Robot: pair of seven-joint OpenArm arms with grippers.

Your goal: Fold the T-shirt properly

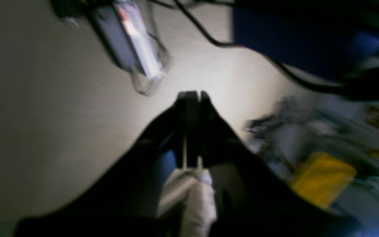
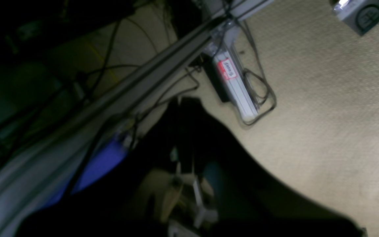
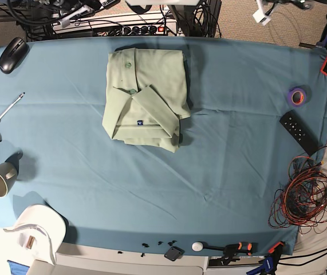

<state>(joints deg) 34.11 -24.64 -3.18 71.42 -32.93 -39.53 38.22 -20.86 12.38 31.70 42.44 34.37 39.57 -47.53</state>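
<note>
The pale sage-green T-shirt [image 3: 146, 97] lies folded into a compact rectangle on the blue table cloth [image 3: 232, 160], at the back, left of centre. Its collar, buttons and small dark blue tag face up. Neither arm shows in the base view. In the left wrist view, my left gripper [image 1: 192, 96] is shut and empty, hanging over beige floor. In the right wrist view, my right gripper [image 2: 185, 100] looks shut and empty, also over the floor beside the table frame. The shirt is not in either wrist view.
On the cloth are a black mouse [image 3: 12, 54], a screwdriver [image 3: 4, 113], a mug [image 3: 1, 177], a white cap [image 3: 37, 232], a purple tape roll [image 3: 298, 95], a black remote [image 3: 298, 132] and a wire bundle [image 3: 303, 192]. A power strip [image 2: 234, 87] lies on the floor.
</note>
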